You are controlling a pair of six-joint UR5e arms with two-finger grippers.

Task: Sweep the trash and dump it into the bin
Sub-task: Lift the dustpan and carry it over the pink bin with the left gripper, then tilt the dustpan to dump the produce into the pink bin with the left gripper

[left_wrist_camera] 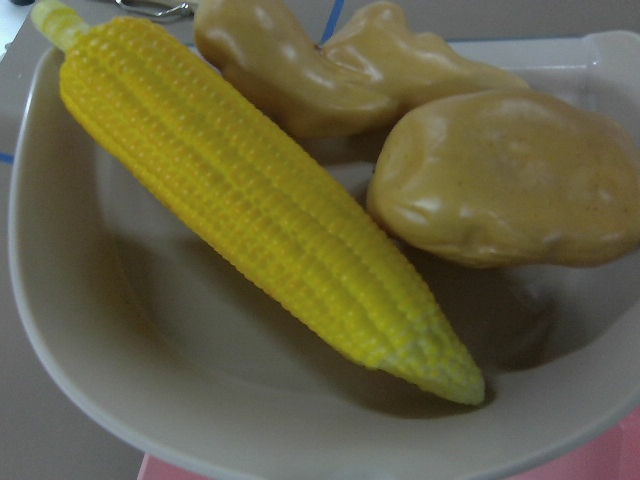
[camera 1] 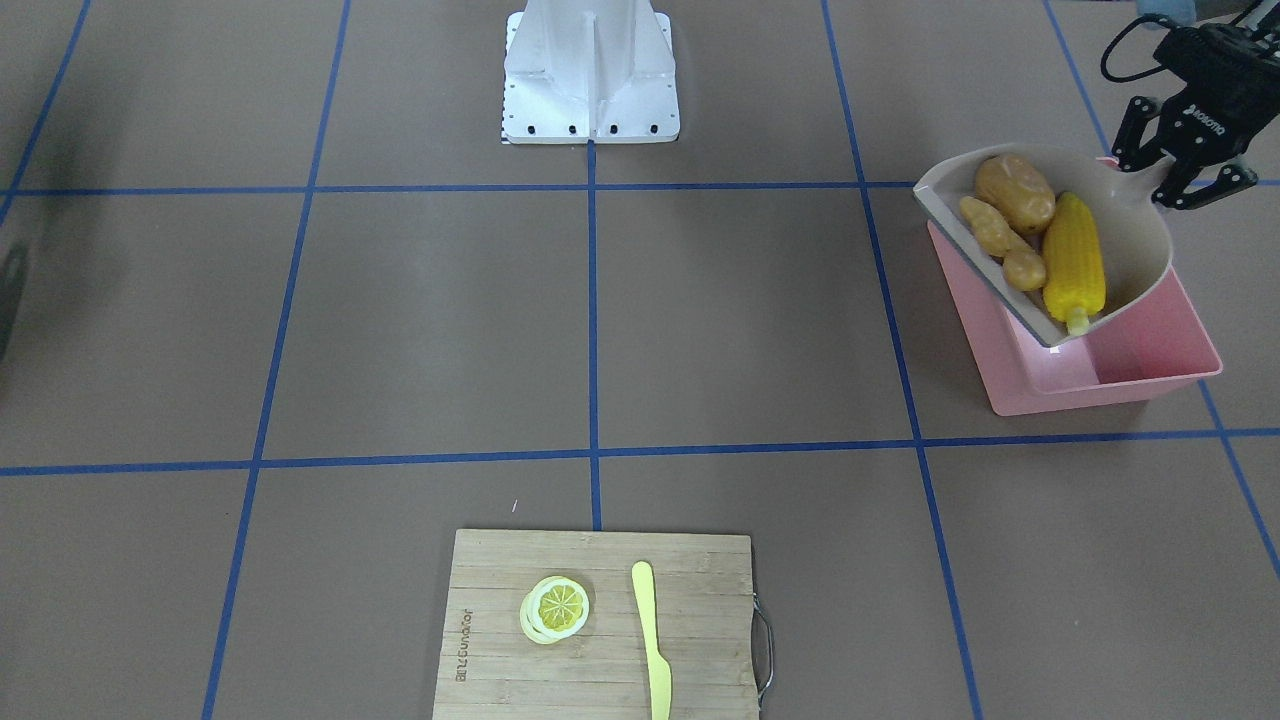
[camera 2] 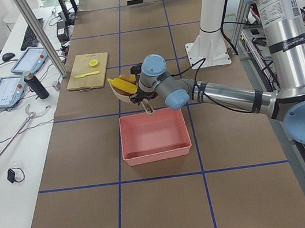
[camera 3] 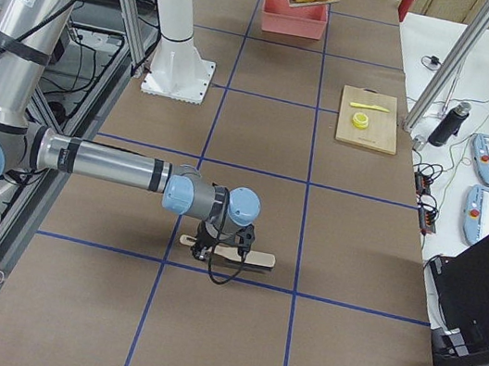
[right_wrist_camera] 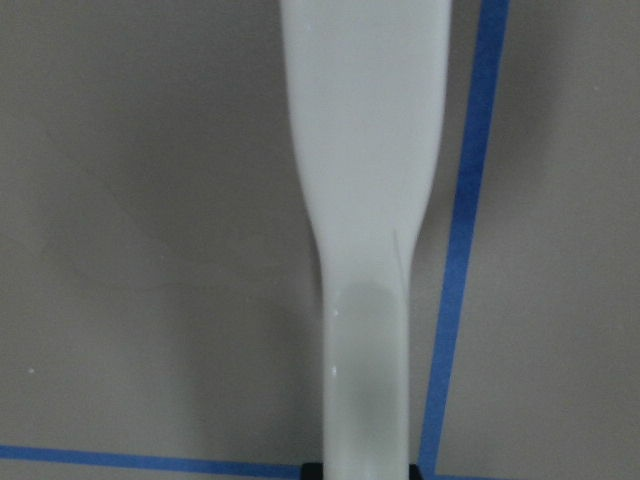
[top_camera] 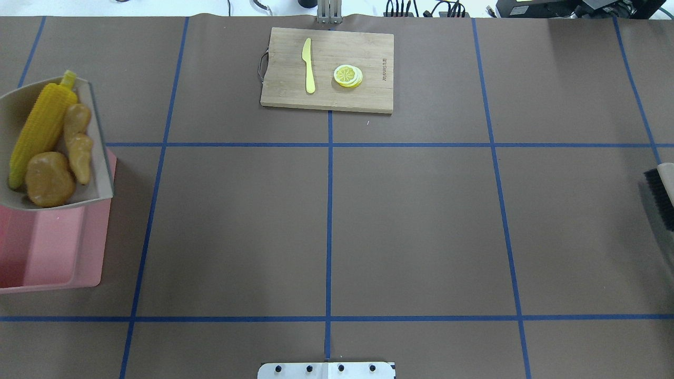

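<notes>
The trash lies together in a beige dustpan (camera 1: 1140, 250): a yellow corn cob (camera 1: 1073, 250), a tan-brown potato (camera 1: 1015, 192) and a knobbly ginger root (camera 1: 1000, 240). My left gripper (camera 1: 1175, 175) is shut on the dustpan's handle and holds the pan tilted over the pink bin (camera 1: 1150, 350). The left wrist view shows the corn (left_wrist_camera: 270, 210), potato (left_wrist_camera: 510, 180) and ginger (left_wrist_camera: 330, 70) close up inside the pan. Far across the table, my right gripper (camera 3: 215, 244) is shut on the handle of a brush (camera 3: 242, 256), low at the table; its bristles (top_camera: 658, 195) show at the overhead view's right edge.
A wooden cutting board (camera 1: 700, 600) near the operators' edge carries a lemon slice (camera 1: 555, 608) and a pale yellow knife (camera 1: 652, 640). The robot's white base (camera 1: 590, 75) stands at the table's middle edge. Blue tape lines cross the brown table.
</notes>
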